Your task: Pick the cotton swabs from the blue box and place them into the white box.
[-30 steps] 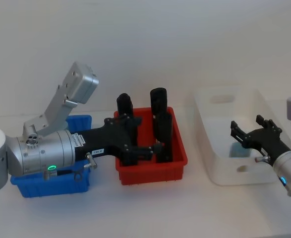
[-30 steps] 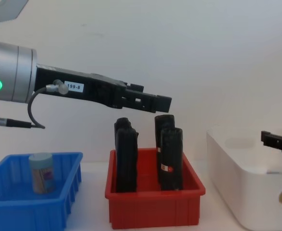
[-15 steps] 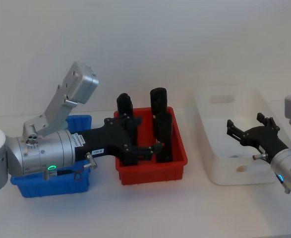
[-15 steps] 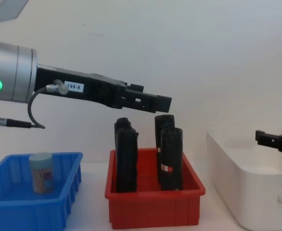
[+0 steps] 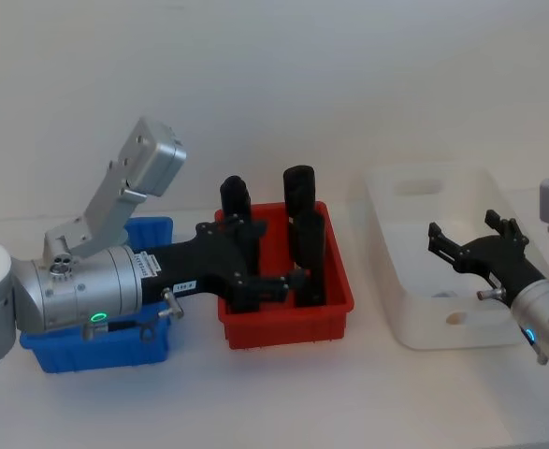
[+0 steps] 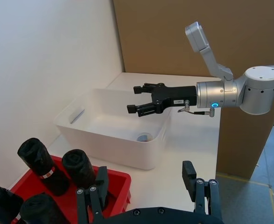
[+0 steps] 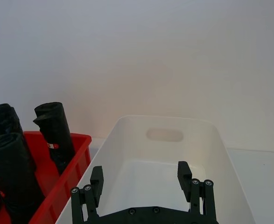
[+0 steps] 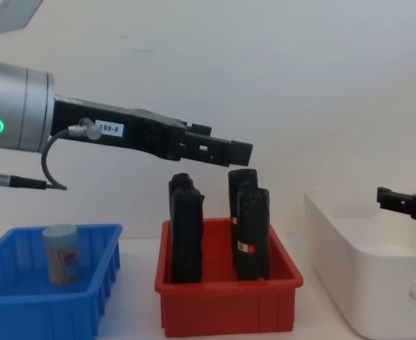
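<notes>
One jar of cotton swabs (image 8: 60, 253), clear with a pale lid and a pinkish label, stands upright in the blue box (image 8: 23, 312). Another jar (image 6: 144, 137) rests on the floor of the white box (image 6: 108, 149). My right gripper (image 5: 461, 224) hovers open over the white box (image 5: 424, 332), holding nothing, its fingers (image 7: 97, 179) spread wide above the floor of the tub. My left gripper (image 5: 269, 254) hangs open and still above the red bin, to the right of the blue box (image 5: 152, 229); in the chest view it (image 8: 243, 150) sits just over the black cylinders.
A red bin (image 5: 288, 327) between the blue and white boxes holds several tall black cylinders (image 8: 254, 234) with red-white labels, standing upright. A white wall runs close behind all three boxes. Bare tabletop lies in front of them.
My right gripper has risen a little and shifted slightly left over the white box, away from the jar that lay just under it. The left arm has not moved.
</notes>
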`<state>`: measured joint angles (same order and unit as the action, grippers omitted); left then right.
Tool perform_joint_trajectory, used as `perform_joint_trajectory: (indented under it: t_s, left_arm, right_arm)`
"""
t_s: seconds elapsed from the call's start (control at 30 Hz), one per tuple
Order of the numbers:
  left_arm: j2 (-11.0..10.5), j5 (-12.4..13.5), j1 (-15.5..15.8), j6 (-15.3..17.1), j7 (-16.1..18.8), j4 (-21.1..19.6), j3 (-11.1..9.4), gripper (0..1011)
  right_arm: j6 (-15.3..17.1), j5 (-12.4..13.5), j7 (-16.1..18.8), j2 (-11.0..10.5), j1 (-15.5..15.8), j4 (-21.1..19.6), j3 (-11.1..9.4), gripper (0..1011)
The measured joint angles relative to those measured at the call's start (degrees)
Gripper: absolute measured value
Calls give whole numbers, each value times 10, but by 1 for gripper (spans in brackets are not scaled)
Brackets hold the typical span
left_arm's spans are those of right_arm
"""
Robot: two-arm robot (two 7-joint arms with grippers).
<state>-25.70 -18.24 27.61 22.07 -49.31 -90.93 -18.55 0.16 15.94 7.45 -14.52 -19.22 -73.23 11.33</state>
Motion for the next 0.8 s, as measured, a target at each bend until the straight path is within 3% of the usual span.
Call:
perform_joint_trajectory:
  t_s: [0.4,0.8]
  left_arm:
    - [5,9,-19,-29,66,-3,-10,999]
    - [13,23,-47,-71,163,-7,-25,999]
  right_arm:
    - [4,1,-9,-12,49,-69,4,1001]
    - [10,3,-20,-28,114,-160,9,1001]
